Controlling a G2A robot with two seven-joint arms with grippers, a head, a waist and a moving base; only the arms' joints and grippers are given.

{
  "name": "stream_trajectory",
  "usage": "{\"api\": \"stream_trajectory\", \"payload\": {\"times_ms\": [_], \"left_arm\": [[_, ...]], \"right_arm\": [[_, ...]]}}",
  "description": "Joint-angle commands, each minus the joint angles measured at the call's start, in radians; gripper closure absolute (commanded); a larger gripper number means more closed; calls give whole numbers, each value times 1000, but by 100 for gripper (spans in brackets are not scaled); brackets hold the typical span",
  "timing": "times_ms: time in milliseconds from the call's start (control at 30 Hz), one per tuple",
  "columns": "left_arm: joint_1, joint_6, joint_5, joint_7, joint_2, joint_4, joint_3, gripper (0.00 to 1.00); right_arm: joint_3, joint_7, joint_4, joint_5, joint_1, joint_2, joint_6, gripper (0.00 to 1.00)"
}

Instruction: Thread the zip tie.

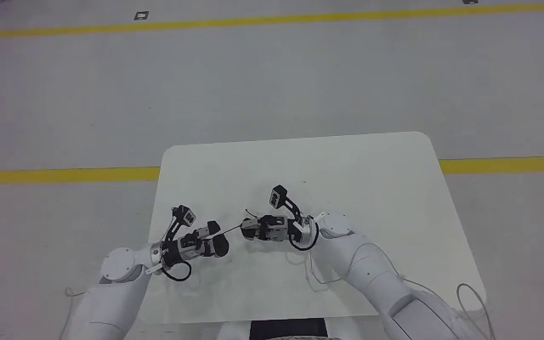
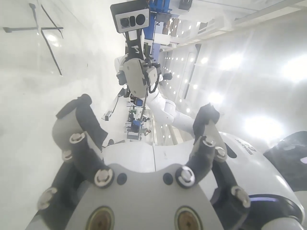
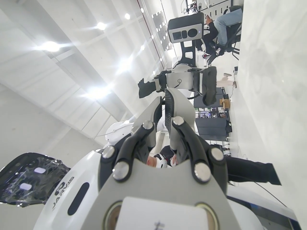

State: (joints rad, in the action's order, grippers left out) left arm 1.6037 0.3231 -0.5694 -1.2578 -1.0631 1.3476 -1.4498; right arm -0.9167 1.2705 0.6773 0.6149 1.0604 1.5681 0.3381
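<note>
A thin black zip tie [image 2: 144,92] is pinched in my right gripper [image 1: 246,228], whose fingers stand close together in the right wrist view [image 3: 164,94]. In the top view the zip tie [image 1: 231,229] shows as a fine line running from that gripper toward my left gripper [image 1: 217,244]. The left gripper [image 2: 145,107] is open wide, its black-padded fingertips [image 2: 81,104] far apart with nothing between them. The two grippers face each other a short way apart above the near part of the table. The zip tie's head is too small to make out.
The white table [image 1: 297,170] has rounded corners, and its bare surface stretches behind and to the right of both arms. Its front edge lies close under the arms. Grey floor with yellow lines [image 1: 272,19] surrounds it.
</note>
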Motion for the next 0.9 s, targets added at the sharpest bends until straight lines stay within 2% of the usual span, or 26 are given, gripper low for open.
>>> {"api": "stream_trajectory", "payload": {"times_ms": [0, 300, 500, 600, 867], "left_arm": [[2, -8, -6, 32, -2, 18, 18, 0], [-3, -9, -23, 46, 0, 16, 44, 0], [-4, -7, -23, 43, 1, 15, 45, 0], [-5, -18, -20, 75, 0, 28, 55, 0], [-1, -17, -28, 70, 7, 36, 59, 0]], "right_arm": [[2, -27, 26, -4, 14, -1, -15, 100], [3, -60, 93, -24, 51, -13, -41, 100], [3, -60, 93, -24, 51, -13, -41, 100], [7, -98, 121, -42, 66, -15, -53, 100], [-2, -143, 167, -73, 88, -30, -77, 100]]}}
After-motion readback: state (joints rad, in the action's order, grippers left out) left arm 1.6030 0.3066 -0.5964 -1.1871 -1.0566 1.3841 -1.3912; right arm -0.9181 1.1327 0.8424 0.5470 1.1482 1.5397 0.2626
